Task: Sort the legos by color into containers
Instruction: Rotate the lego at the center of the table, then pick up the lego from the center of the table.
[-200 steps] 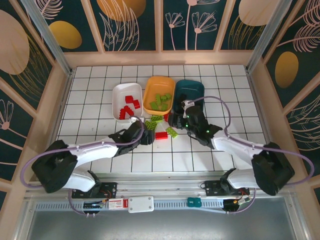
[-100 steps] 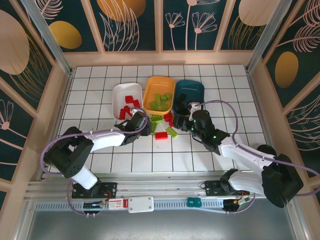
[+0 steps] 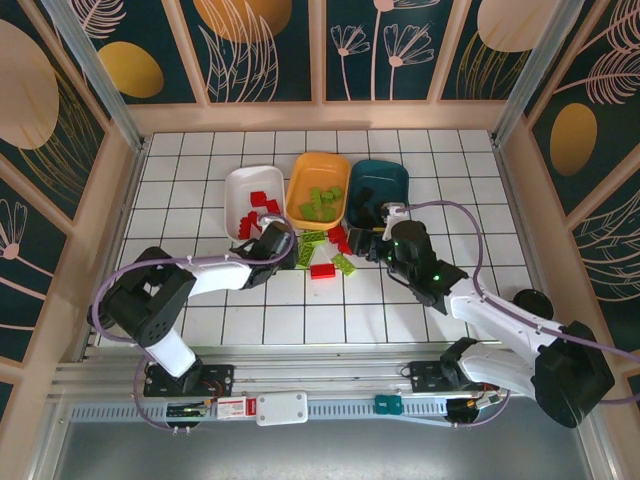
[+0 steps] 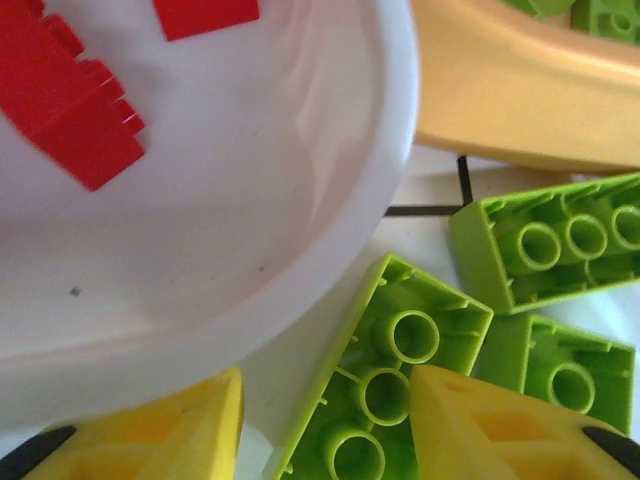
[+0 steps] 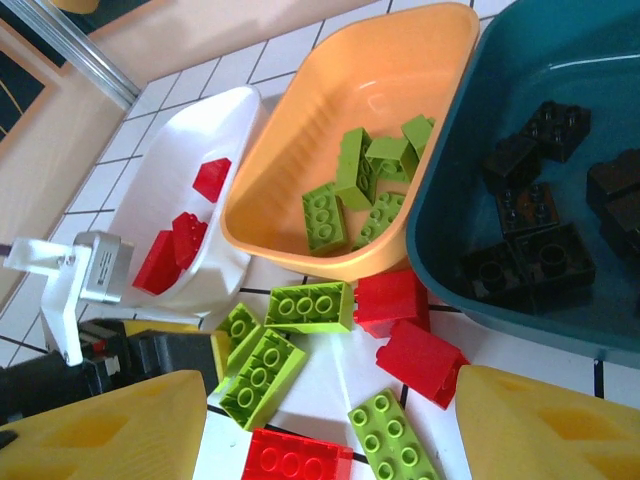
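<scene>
Several loose legos lie on the tiles in front of the containers: lime green ones [image 5: 262, 377] and red ones [image 5: 421, 360]. The white tray [image 3: 240, 185] holds red legos, the orange tray [image 3: 318, 167] green ones, the teal tray [image 3: 390, 180] black ones [image 5: 535, 250]. My left gripper [image 4: 325, 385] is low by the white tray's rim, open. Its yellow fingers [image 4: 500, 430] straddle an upside-down green brick [image 4: 400, 340]; the right finger overlaps it and the left one stands apart. My right gripper [image 5: 330, 400] hovers open above the loose pile with nothing between its fingers.
The white tray's rim [image 4: 330, 250] and the orange tray's wall [image 4: 520, 110] stand close around the left gripper. Two more upside-down green bricks [image 4: 560, 240] lie just to its right. White tiles [image 3: 450, 170] stretch to both sides, bounded by wooden walls [image 3: 530, 200].
The left gripper slid up toward the white tray and its jaws have narrowed around the green brick. The right gripper drew back a little to the right, still open.
</scene>
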